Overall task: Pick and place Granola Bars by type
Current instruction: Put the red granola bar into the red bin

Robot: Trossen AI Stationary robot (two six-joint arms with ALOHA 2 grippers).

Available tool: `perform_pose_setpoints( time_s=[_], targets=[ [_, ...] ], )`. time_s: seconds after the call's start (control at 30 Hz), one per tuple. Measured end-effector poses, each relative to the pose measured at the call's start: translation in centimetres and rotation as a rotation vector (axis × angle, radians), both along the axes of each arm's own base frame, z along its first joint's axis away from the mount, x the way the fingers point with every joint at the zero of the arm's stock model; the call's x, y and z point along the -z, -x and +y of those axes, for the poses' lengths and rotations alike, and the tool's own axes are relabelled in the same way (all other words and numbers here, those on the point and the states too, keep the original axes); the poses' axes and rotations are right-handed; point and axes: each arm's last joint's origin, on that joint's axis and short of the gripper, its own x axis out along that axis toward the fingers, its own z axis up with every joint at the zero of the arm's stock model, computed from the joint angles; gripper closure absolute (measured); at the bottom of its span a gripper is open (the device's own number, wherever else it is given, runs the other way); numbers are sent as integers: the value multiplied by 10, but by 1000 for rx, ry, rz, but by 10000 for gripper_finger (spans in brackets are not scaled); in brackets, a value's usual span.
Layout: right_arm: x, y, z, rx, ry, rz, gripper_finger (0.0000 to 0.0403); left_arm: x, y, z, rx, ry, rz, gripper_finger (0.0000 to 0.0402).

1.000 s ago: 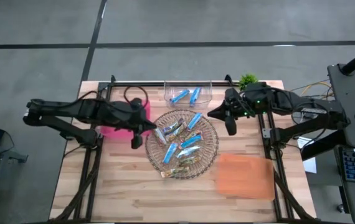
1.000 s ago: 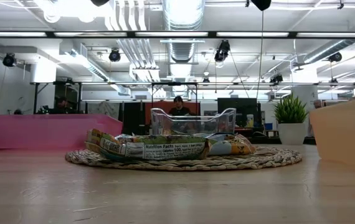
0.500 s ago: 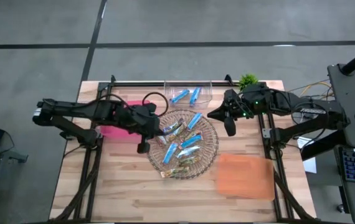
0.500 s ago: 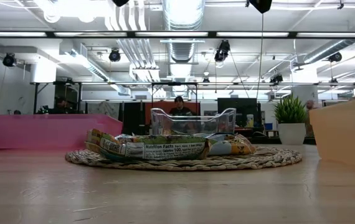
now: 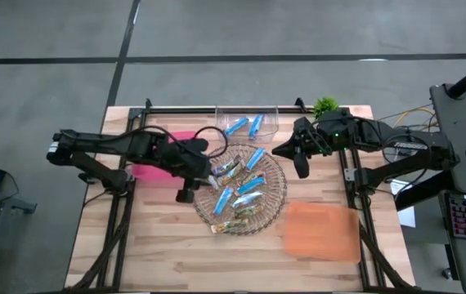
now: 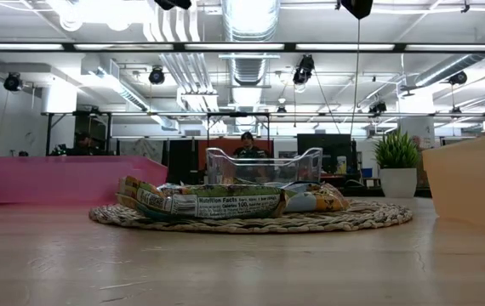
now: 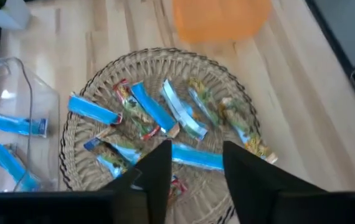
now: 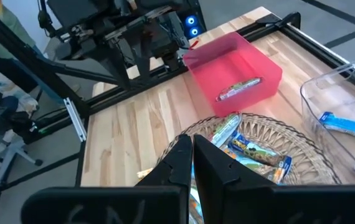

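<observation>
The Granola Bars [image 5: 239,189] lie in a heap on a round wicker tray [image 5: 275,204] at the table's middle: blue, silvery and brownish-green wrappers. Two blue bars [image 5: 245,125] lie in a clear bin [image 5: 267,114] behind the tray. One silvery bar [image 8: 240,88] lies in a pink bin [image 8: 230,78] to the left. My left gripper [image 7: 196,168] hovers open above the tray's left part [image 5: 185,194], a blue bar [image 7: 197,157] showing below its gap. My right gripper [image 8: 192,155] hangs shut above the tray's far right rim [image 5: 302,167].
An orange bin [image 5: 321,231] stands at the near right of the tray. A small potted plant [image 5: 325,104] stands at the far edge. A dark rail [image 5: 217,107] runs along the table's far edge. Bare wood [image 5: 151,237] lies near the front left.
My left gripper has gone from over the pink bin toward the table's right and near edge, and now stands over the tray's left rim. The bars and bins have kept still.
</observation>
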Motion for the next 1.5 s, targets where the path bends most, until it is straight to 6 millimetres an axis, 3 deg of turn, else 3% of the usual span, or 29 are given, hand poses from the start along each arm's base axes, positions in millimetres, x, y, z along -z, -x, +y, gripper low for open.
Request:
perform_pose_setpoints(
  time_s=[0.3, 0.73, 1.3, 1.5],
  targets=[
    [0, 0, 0, 23, -50, 0, 394, 22, -19, -2, 128, -121, 96, 211],
    [1, 0, 0, 35, -74, 3, 394, 78, -46, 5, 373, -423, 424, 206],
    [6, -1, 0, 33, -70, 20, 394, 115, -69, 42, 430, -340, 527, 206],
    [10, -1, 0, 34, -72, 34, 394, 141, -72, 49, 459, -325, 604, 206]
  ],
)
